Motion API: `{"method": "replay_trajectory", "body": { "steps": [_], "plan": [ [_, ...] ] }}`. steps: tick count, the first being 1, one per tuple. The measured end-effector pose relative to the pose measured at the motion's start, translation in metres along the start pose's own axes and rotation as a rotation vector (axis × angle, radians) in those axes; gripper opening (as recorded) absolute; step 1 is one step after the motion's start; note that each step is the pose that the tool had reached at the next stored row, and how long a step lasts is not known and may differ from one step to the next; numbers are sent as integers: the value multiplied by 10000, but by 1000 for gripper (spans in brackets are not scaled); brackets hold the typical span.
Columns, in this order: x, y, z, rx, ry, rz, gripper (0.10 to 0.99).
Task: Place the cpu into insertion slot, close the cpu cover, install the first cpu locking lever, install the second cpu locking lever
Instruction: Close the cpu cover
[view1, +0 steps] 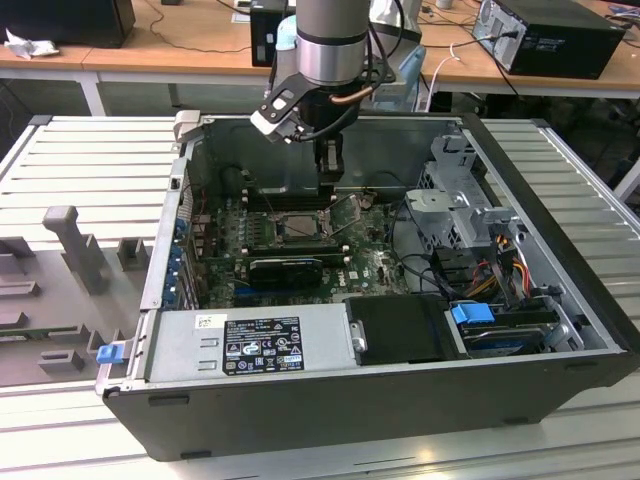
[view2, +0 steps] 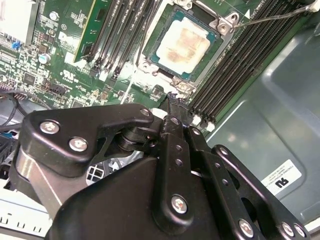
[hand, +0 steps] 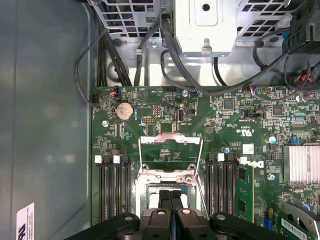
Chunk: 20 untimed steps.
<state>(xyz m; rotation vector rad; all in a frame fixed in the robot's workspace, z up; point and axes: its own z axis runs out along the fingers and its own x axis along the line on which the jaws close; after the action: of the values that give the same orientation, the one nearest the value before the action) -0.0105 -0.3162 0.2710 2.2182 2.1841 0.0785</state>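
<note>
My gripper (view2: 174, 100), fingers pressed together on nothing, hovers just beside the square black insertion slot (view2: 150, 54). The pale silver square cpu (view2: 184, 41) lies inside it (seated, I judge). The closing step seems in hand and calls for a gentle, straight press.

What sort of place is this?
Probably a robotics lab or workshop: an opened computer case on a ribbed metal table, a robot arm above its motherboard, desks with more computers behind.

Count: one open dark-grey metal computer case (view1: 300, 410), one green motherboard (hand: 160, 107), one pale silver-beige square cpu (view2: 186, 42), one round silver coin cell (hand: 124, 110), one finned silver heatsink (hand: 301, 164), one black hand (hand: 170, 194).
</note>
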Motion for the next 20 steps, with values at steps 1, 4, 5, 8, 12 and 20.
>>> {"method": "replay_trajectory", "body": {
  "steps": [1,4,5,8,12,20],
  "plan": [
    [0,3,0,0,1,0,106],
    [0,14,1,0,1,-1,106],
    [0,18,1,0,1,0,106],
    [0,27,2,0,1,0,106],
    [1,39,2,0,0,0,106],
    [1,53,3,0,1,0,106]
  ]
}}
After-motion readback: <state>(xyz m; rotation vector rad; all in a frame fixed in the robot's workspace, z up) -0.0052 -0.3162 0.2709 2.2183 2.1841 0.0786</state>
